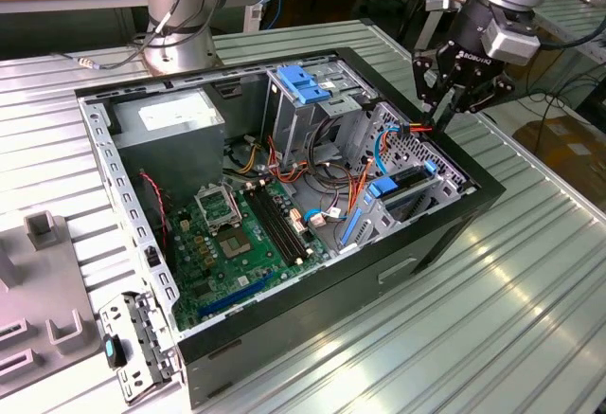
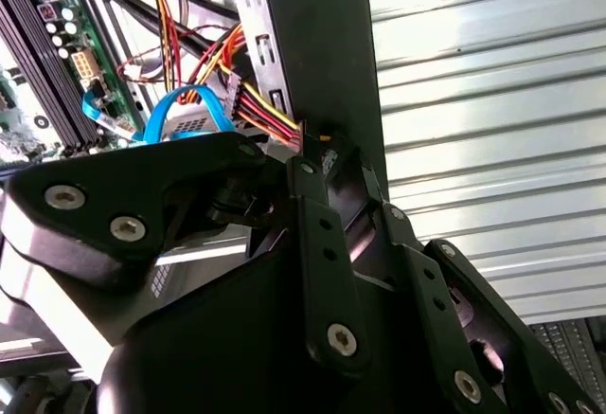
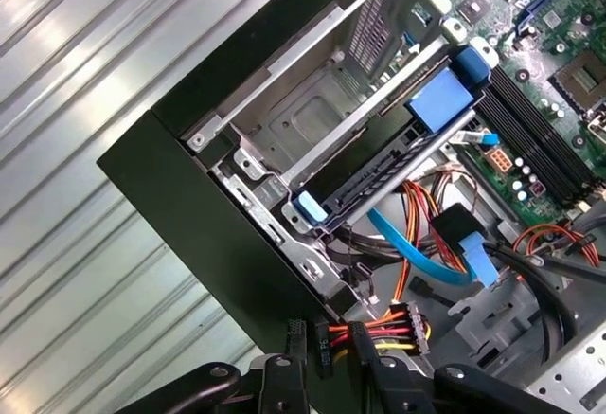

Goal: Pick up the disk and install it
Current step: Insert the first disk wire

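The disk [image 3: 379, 163] stands on edge inside the metal drive cage [image 3: 312, 120] at the front of the open computer case [image 1: 417, 243]. Its blue carrier rail [image 3: 440, 101] and a blue end tab [image 3: 310, 207] show. In the exterior view the disk [image 1: 409, 179] sits in the cage on the exterior view's right. My gripper [image 1: 443, 111] hangs above the case's right rim beside the cage, its fingers part open. The fingertips [image 3: 284, 381] sit right at a black power connector [image 3: 379, 324] with red, yellow and black wires. The gripper holds no disk.
The case lies open on a ribbed metal table [image 1: 530, 272]. Inside are the green motherboard [image 1: 237, 234], the grey power supply [image 1: 170, 120], an upper blue-latched bay [image 1: 303, 82] and loose blue data cables [image 3: 417, 262]. A second arm's base [image 1: 180, 16] stands behind. Grey fixtures [image 1: 47, 281] sit left.
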`<state>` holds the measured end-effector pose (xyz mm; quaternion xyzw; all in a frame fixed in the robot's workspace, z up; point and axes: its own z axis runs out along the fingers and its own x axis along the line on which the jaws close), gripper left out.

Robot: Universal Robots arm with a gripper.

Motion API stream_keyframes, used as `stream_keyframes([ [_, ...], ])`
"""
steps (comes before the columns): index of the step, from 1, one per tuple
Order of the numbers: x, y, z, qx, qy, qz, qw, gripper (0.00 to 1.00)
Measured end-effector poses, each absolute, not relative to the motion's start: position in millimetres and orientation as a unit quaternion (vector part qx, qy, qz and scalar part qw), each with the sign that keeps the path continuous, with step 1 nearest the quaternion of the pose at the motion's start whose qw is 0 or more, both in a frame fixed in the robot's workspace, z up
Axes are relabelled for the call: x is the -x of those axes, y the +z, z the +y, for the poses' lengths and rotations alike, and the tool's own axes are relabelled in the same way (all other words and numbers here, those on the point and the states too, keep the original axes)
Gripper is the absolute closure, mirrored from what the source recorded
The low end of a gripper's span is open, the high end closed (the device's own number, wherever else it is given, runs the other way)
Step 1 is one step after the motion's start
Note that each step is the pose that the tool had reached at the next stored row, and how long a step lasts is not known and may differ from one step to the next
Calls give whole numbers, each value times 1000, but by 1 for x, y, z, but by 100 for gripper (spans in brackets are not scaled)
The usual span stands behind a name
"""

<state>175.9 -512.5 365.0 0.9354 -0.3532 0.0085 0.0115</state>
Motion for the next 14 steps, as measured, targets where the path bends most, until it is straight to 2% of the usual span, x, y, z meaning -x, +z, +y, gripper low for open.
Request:
stream_keyframes([
  [8,-176,365,-513,-936,9,-350,14,69],
  [9,-176,365,-513,-936,9,-350,14,70],
  [10,-176,365,-513,-936,9,-350,14,76],
  [11,-176,365,-514,-936,9,-350,14,76],
  [12,-176,365,-514,-936,9,-350,14,83],
  [14,-176,368,-514,-936,9,-350,14,83],
])
